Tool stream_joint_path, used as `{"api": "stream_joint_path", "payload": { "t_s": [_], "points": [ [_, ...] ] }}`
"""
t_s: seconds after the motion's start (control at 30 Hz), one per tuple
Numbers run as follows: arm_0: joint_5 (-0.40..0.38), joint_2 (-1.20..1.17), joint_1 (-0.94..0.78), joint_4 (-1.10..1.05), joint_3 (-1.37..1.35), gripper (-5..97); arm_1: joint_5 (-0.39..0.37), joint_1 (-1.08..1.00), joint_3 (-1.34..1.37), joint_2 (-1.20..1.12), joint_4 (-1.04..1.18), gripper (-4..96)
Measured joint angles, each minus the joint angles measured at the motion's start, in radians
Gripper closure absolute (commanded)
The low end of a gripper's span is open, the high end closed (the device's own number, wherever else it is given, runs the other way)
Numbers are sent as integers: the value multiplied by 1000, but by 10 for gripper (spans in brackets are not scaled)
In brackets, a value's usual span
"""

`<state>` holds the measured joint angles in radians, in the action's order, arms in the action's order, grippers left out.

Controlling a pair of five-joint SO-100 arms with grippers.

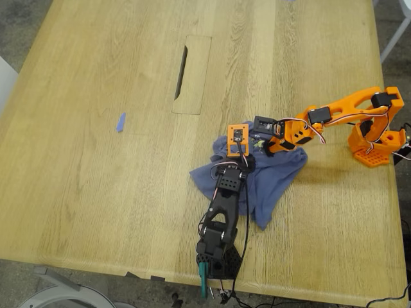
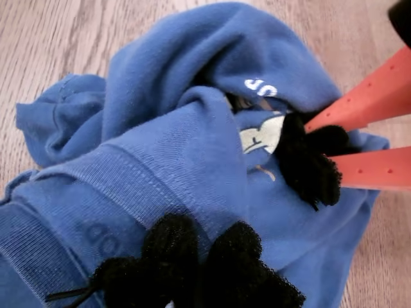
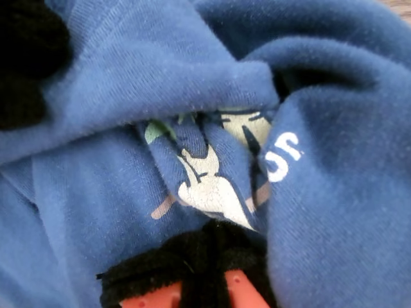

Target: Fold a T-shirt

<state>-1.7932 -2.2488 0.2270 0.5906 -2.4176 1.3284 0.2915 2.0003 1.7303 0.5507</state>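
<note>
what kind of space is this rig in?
Probably an office or meeting room used as a lab bench. A large wooden table with a cable-access hatch carries both arms clamped at its edges, and grey carpet-like floor shows around it. The T-shirt lies crumpled between them.

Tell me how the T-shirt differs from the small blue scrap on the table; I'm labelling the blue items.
The T-shirt is far larger than the scrap. The T-shirt is bunched in a crumpled heap, while the scrap lies flat. The T-shirt carries a print; the scrap looks plain. My first gripper and my second gripper are at the T-shirt; the scrap lies alone. Both are blue and lie on the wooden table.
</note>
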Motion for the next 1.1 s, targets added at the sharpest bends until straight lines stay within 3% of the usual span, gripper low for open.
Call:
{"api": "stream_joint_path", "payload": {
  "t_s": [0.57, 0.9, 1.1],
  "points": [
    [35, -348, -316, 118, -272, 865, -14, -3, 517, 400, 51, 913],
    [46, -443, -365, 259, -224, 900, -12, -64, 391, 499, 250, 913],
    [63, -457, -232, 325, -100, 917, -8, -72, 149, 417, 353, 913]
  ]
}}
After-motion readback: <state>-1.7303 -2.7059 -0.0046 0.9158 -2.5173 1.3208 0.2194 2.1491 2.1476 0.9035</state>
